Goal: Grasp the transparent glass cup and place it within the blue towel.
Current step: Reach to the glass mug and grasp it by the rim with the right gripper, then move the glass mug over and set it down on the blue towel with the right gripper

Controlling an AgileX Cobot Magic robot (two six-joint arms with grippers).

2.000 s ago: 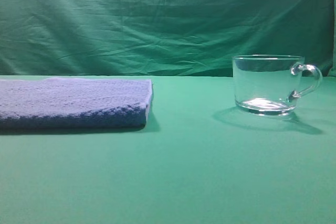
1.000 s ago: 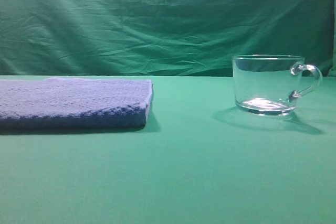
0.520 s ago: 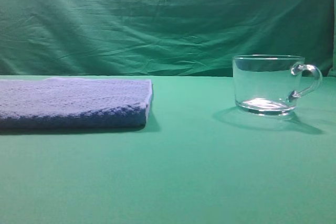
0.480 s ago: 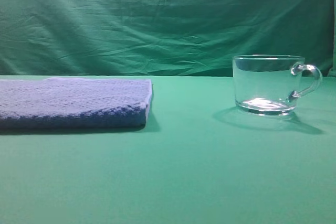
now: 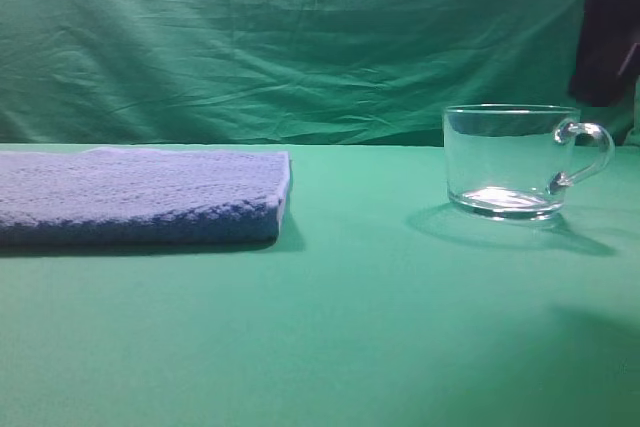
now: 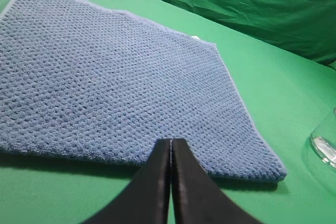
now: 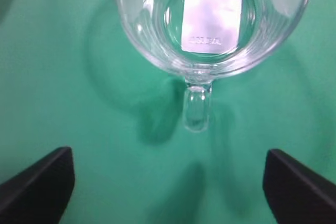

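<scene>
Exterior high view, foreground: green table cloth (image 5: 350, 327), bare across the near band, with a soft dark shadow at the lower right corner whose source lay outside the frame. Mid-ground left: blue towel (image 5: 140, 192), folded flat, its left part cut off by the frame edge. Mid-ground right: transparent glass cup (image 5: 510, 160), upright on the cloth, loop handle pointing right, well apart from the towel. Far: wrinkled green backdrop (image 5: 300, 37); at the upper right corner a dark shape (image 5: 610, 22), only partly in frame, above and behind the cup, too cropped to make out in detail.

Left wrist view, near: left gripper (image 6: 170, 182), two black fingers pressed together with only a thin seam between, tips over the towel's near edge; whether they touched the fabric could not be told. Beyond: towel (image 6: 115, 82) with nubby weave, near-left corner cut off. Right edge: a sliver of the cup's base (image 6: 326, 148), mostly out of frame.

Right wrist view, near: right gripper (image 7: 168, 182), fingers spread wide at the two lower corners, only their tips in frame, nothing between them. Beyond: cup (image 7: 212, 19) seen from above, handle pointing toward the camera, rim cut off at the top, a white glare patch on its base.
</scene>
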